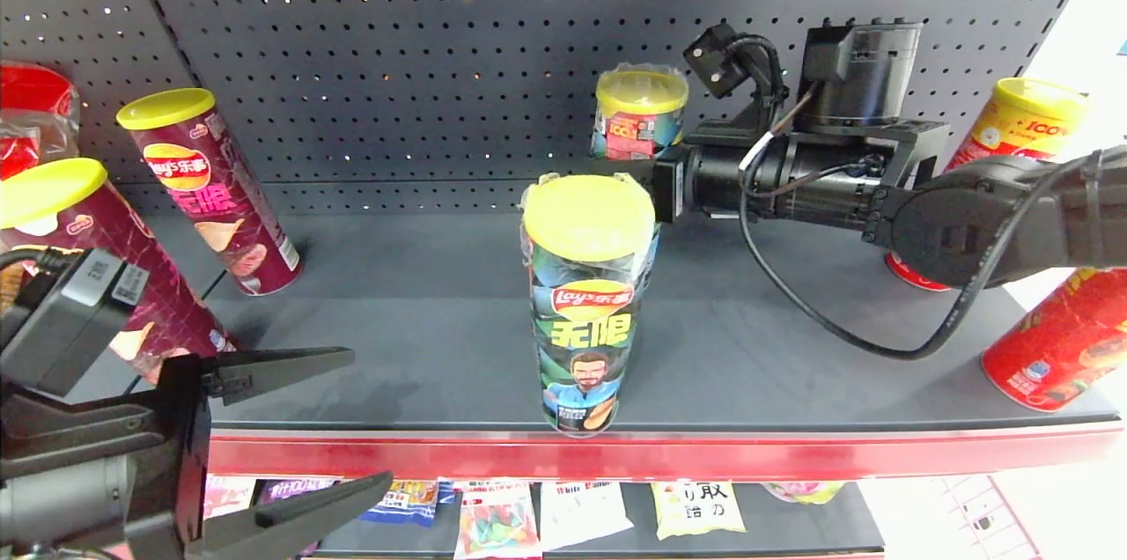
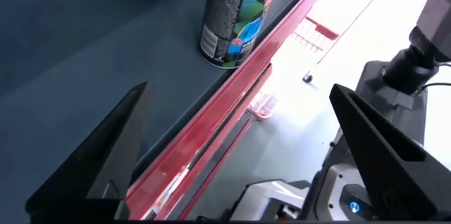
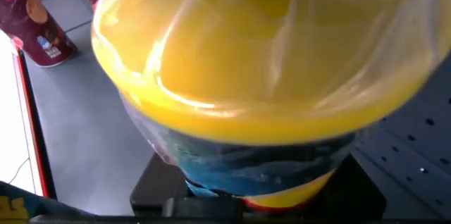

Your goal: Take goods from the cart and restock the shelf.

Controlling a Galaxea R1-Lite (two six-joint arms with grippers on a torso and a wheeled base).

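Both outstretched: right fingers (image 3: pixel 158 190) clamp rear can (image 1: pixel 640 102), left fingers (image 1: pixel 282 362) spread wide, lower

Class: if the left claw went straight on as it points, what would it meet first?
The open left claw would likely meet the green can at the shelf's front edge; depth unclear.

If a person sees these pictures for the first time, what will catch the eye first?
Probably the green can with its yellow lid, upright at the middle of the front edge of the shelf. Behind it, the right gripper holds a wrapped can near the pegboard. The left gripper hangs low in front, jaws open.
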